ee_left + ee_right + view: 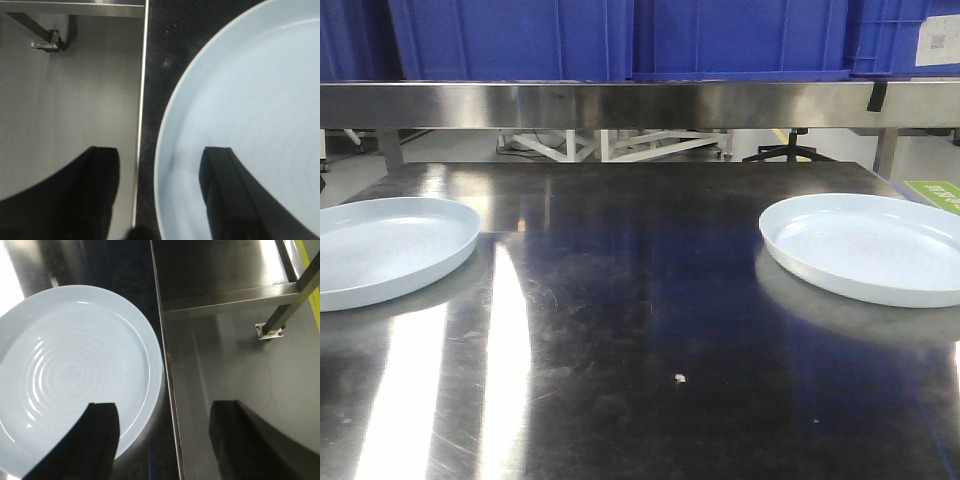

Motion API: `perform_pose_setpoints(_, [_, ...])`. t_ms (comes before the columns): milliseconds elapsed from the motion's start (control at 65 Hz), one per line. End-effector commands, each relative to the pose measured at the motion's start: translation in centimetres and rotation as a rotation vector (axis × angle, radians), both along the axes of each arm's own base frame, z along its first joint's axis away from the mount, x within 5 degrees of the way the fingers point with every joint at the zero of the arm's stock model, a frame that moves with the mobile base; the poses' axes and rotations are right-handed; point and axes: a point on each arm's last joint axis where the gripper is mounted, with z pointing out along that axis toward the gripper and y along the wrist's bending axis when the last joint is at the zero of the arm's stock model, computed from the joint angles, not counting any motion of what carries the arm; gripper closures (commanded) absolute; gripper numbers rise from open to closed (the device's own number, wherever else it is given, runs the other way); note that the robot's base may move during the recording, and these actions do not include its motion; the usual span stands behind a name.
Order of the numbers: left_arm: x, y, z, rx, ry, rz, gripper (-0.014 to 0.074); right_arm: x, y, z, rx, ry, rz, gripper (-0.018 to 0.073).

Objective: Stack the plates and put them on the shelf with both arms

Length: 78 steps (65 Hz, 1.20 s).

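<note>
Two pale bluish-white plates lie flat on the dark steel tabletop: the left plate at the left edge, the right plate at the right edge. In the left wrist view my left gripper hangs open above the left plate's outer rim, one finger over the plate, the other over the floor beyond the table edge. In the right wrist view my right gripper is open, straddling the right plate's rim and the table edge. The shelf spans the back. Neither gripper shows in the front view.
Blue plastic crates sit on the steel shelf beam above the table's far side. A table leg with foot plate stands on the grey floor to the right. A small white crumb lies mid-table. The table edge runs close beside the left plate.
</note>
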Motion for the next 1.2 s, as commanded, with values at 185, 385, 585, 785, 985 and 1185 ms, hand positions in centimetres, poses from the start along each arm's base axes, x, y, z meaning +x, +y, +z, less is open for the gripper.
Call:
perform_pose_setpoints(185, [0.8,-0.3,4.2,-0.071,-0.131,0.045,0.0491,0.5,0.0,1.8,-0.005,-0.104,0.006,0.0059])
perform_pose_setpoints(385, [-0.2,-2.3,9.2,-0.154,-0.247,0.018,0.0499,0.5,0.0,1.8,-0.004,-0.107,0.006,0.0059])
perform_pose_setpoints(585, [-1.4,-6.0,13.1,-0.222,-0.367,-0.089,0.0499,0.5,0.0,1.8,-0.004,-0.106,0.006,0.0059])
perform_pose_setpoints(785, [-1.7,-10.8,13.6,-0.334,-0.425,-0.186,0.0499,0.5,0.0,1.8,-0.004,-0.100,0.006,0.0059])
perform_pose_setpoints(985, [-0.8,-14.3,11.5,-0.371,-0.408,-0.244,0.0498,0.5,0.0,1.8,-0.004,-0.100,0.006,0.0059])
perform_pose_setpoints(1185, [0.7,-16.4,8.6,-0.370,-0.334,-0.257,0.0499,0.5,0.0,1.8,-0.004,-0.100,0.006,0.0059])
